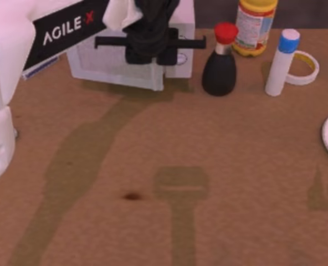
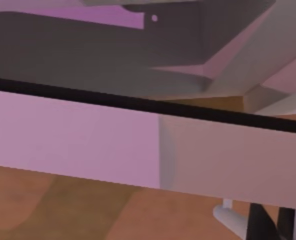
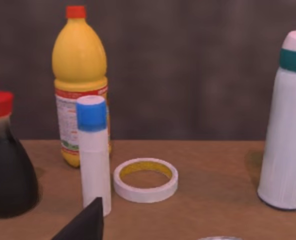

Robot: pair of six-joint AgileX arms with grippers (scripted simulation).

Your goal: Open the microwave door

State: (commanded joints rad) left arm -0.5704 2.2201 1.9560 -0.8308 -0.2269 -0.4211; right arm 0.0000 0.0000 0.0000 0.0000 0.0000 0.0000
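Microwave [image 1: 125, 66]: small white boxy oven, far-left part of brown tabletop [image 1: 169, 166], front toward near edge.
Microwave door [image 1: 117, 64]: white front panel with grey speckled mesh window; near corner at front edge appears swung slightly out from body, judged barely ajar.
Left end effector [image 1: 152, 54]: black, two-fingered, directly above door front, beside knob panel; fingers pointing down over handle zone; spread or closure on handle cannot be told from above.
Left wrist view: white panel edge with black seam filling view, slim white bar in one corner; grip not visible.
Key relation: door immediately below and in front of left end effector; handle long axis judged vertical; hinge judged at top view's left side, swing toward near edge.
Nearer arm: left; right arm parked, off top view at right, only a dark tip in its wrist view, finger state not shown.
Open room: bare tabletop ahead of door, ample for swing.
Obstacles: dark round-bodied red-capped sauce bottle [image 1: 219, 66] just right of microwave, outside judged door arc; white blue-capped tube [image 1: 281, 64] further right.
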